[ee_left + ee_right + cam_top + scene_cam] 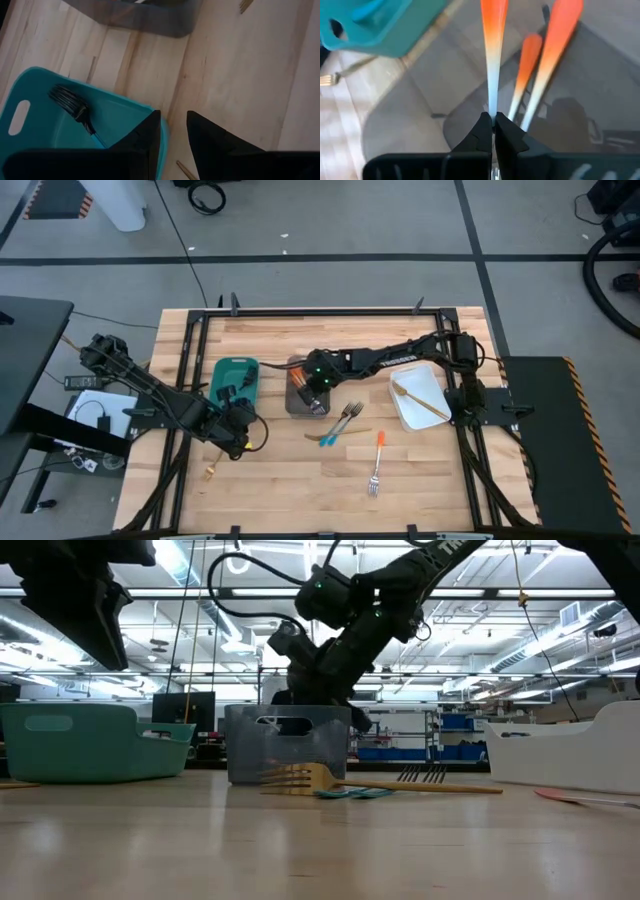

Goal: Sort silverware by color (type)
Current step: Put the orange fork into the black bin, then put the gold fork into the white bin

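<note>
The right gripper [493, 125] is clamped on an orange-handled utensil [492, 55], pinching it low on its shaft so that the glossy handle runs straight out from the fingertips, fading from pale silver-blue at the pinch to bright orange at the far end. It hangs directly over the grey tray [300, 392], and in the right wrist view two more orange handles [540, 70] lie slanted on the tray's dull, smooth plastic floor just beyond the held one, their long axes close to parallel with it; a release here would, by my judgement, drop the piece among its own colour. The tray is a soft-cornered rectangle with a handle slot in its wall. Just beside it sits the teal tray [235, 378], holding a dark-tined, blue-handled fork [75, 107]. The left gripper [174, 132] hovers over the teal tray's near corner, its fingers slightly apart with nothing between them. Farther out on the pale wood table [290, 490] lie two blue-handled forks [340, 425], a thin gold one [338, 434] and an orange-handled fork [378, 462], all nearer the right arm, and a gold piece [212, 471] close to the left arm. A long gold utensil [420, 402] rests in the white tray [437, 385].
</note>
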Action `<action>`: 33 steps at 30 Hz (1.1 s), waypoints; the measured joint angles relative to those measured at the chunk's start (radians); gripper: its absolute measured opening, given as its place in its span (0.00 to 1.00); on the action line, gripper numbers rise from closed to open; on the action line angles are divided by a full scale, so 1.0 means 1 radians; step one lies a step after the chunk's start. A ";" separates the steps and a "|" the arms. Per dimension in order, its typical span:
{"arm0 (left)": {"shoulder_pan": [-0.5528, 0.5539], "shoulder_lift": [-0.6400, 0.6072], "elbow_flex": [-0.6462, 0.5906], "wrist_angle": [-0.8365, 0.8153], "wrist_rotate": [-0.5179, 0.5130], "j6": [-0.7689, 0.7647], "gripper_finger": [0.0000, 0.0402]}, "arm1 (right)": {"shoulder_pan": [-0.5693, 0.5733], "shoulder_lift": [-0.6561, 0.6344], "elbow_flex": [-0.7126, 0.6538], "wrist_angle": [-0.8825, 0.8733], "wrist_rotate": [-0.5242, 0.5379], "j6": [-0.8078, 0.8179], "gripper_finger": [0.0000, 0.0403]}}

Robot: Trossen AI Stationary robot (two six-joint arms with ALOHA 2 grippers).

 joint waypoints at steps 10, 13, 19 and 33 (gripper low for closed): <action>0.000 0.000 0.000 0.003 0.000 -0.001 0.26 | 0.001 0.000 -0.023 -0.011 -0.013 0.011 0.09; 0.000 0.000 0.000 0.005 0.000 0.000 0.26 | -0.006 0.000 -0.023 -0.016 -0.019 -0.009 0.13; 0.000 0.000 0.000 0.005 0.000 0.003 0.26 | -0.034 0.000 -0.023 -0.022 -0.099 -0.024 0.23; 0.000 0.000 0.000 0.050 0.207 -0.102 0.26 | -0.031 -0.116 -0.022 -0.033 -0.007 -0.185 0.31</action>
